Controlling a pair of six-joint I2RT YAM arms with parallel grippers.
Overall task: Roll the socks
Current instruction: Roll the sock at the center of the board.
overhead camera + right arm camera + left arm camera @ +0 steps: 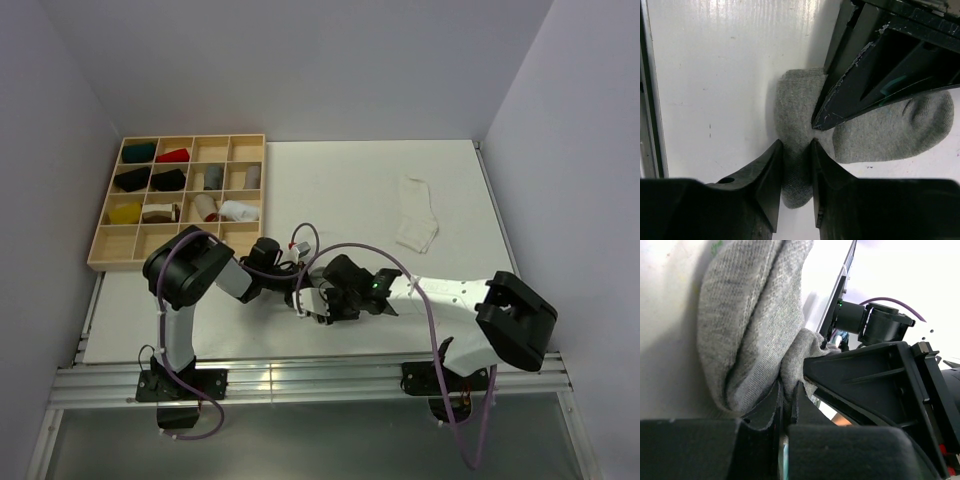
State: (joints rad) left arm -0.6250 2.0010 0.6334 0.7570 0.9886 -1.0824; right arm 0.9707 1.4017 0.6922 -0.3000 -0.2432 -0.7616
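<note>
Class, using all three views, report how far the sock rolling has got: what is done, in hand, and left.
Done: neither sock is rolled yet. In hand: the grey sock lies bunched in the front-middle of the table, with the left jaws shut on one fold and the right jaws pinching another. Left: finishing that roll, then the white sock, lying unrolled and untouched further back on the right.

You have the left gripper (787,390) pinched on a fold of the soft mid-grey knitted sock (750,325); the black right gripper (815,352) touches the sock's right side.
</note>
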